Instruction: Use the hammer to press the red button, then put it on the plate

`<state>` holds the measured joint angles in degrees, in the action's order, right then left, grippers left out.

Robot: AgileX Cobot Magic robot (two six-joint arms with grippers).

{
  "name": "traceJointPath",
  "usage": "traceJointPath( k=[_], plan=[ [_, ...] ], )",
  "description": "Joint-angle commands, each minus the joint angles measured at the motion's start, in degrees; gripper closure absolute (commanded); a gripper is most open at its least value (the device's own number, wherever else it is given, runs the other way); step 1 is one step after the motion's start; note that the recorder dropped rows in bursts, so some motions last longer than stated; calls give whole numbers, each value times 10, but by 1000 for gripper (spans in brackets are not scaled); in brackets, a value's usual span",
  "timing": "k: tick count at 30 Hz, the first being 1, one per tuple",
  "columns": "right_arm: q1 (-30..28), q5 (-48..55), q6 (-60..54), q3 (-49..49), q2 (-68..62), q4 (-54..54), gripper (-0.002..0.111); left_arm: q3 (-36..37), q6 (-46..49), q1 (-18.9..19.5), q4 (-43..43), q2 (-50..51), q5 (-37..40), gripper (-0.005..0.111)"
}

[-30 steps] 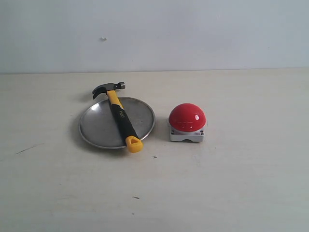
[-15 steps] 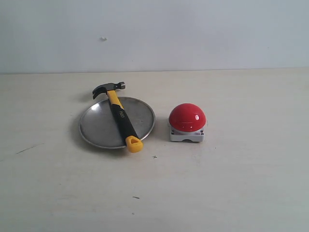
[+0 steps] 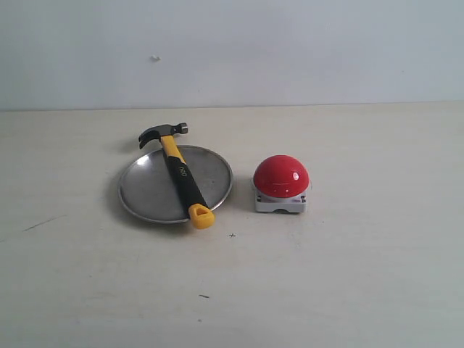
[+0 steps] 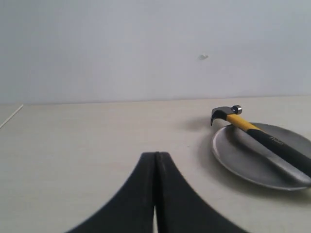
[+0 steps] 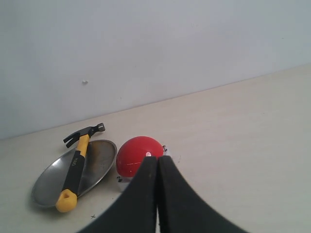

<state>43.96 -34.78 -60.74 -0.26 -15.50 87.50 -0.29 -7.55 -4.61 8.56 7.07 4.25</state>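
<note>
The hammer [image 3: 181, 172] lies across the plate [image 3: 148, 190]. Its dark head [image 3: 162, 132] juts past the far rim and its yellow end [image 3: 201, 216] overhangs the near rim. The red button [image 3: 281, 175] sits on its light-grey base just right of the plate. Neither gripper shows in the exterior view. My left gripper [image 4: 156, 154] is shut and empty, well short of the plate [image 4: 243, 160] and hammer [image 4: 262, 138]. My right gripper [image 5: 158, 158] is also shut and empty; the red button [image 5: 136, 155], hammer [image 5: 75, 170] and plate [image 5: 99, 160] lie beyond its tips.
The pale tabletop [image 3: 348, 283] spreads around the objects, with a few small dark marks [image 3: 232, 235] near the front. A plain white wall [image 3: 290, 51] rises behind the table's far edge.
</note>
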Motion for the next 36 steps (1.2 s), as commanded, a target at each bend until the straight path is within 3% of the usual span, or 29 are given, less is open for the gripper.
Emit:
traceJointPath(
  k=[1, 16, 21, 25, 30, 36],
  plan=[
    [0, 6, -1, 3, 2, -5, 108, 3, -22, -1, 7, -5, -17, 107],
    [-16, 4, -16, 3, 22, -10, 108, 3, -18, -1, 9, -5, -17, 107],
    [-183, 78, -60, 3, 66, -5, 108, 3, -18, -1, 9, -5, -17, 107],
    [-328, 219, -158, 3, 95, -6, 108, 3, -18, -1, 9, -5, -17, 107],
    [-482, 348, -172, 3, 150, -6, 108, 3, -18, -1, 9, -5, -17, 107],
    [-520, 332, -170, 3, 155, -6, 108, 3, -18, -1, 9, -5, -17, 107]
  ],
)
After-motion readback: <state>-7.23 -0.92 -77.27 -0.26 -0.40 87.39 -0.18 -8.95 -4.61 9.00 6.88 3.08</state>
